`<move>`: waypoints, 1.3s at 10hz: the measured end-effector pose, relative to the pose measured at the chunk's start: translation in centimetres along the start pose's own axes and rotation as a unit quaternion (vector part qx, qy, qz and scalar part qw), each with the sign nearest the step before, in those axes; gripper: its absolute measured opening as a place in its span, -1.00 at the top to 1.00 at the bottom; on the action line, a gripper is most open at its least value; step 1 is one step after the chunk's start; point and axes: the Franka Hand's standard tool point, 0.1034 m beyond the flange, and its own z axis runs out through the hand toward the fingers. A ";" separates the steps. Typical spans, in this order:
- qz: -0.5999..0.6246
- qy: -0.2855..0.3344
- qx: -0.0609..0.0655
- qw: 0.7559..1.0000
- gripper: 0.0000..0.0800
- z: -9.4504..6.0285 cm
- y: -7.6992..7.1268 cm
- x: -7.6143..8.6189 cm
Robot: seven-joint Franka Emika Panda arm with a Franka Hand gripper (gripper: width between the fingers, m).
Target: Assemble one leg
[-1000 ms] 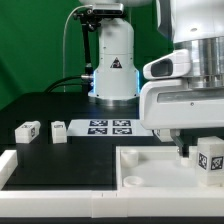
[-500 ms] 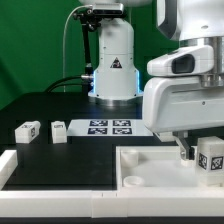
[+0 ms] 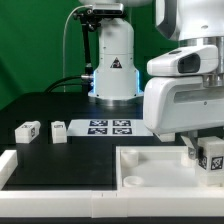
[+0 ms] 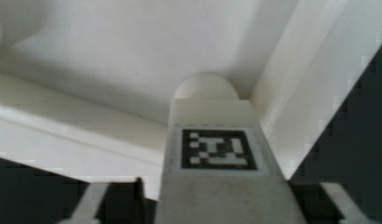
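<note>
Gripper [image 3: 203, 152] has the leg [image 3: 211, 156] between its two open fingers, at the exterior view's right, over the large white tray-like piece [image 3: 150, 165]. In the wrist view the leg [image 4: 213, 135] stands between both fingers [image 4: 117, 200], its tagged face toward the camera. Its long axis runs away from the gripper, and the rounded end points toward the tray-like piece's [image 4: 135, 60] inner floor. Whether this end touches the floor, I cannot tell. In the exterior view the leg's tag faces the camera. Two other legs [image 3: 27, 130] [image 3: 59, 130] lie on the black table [image 3: 70, 150] at the exterior view's left, well apart from the gripper. Beside them lies the marker board [image 3: 110, 126].
</note>
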 end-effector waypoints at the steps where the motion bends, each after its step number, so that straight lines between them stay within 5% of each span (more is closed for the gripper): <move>1: 0.000 0.000 0.000 1.000 0.27 0.0 0.0 0.0; 4: 0.076 0.000 0.001 0.997 0.27 0.0 0.0 0.0; 7: 0.288 0.008 0.002 0.958 0.27 0.0 0.3 -0.1; 10: 0.476 0.007 -0.003 0.879 0.27 0.1 0.2 -0.3; 13: 0.650 0.010 -0.008 0.760 0.27 0.1 -0.1 -0.4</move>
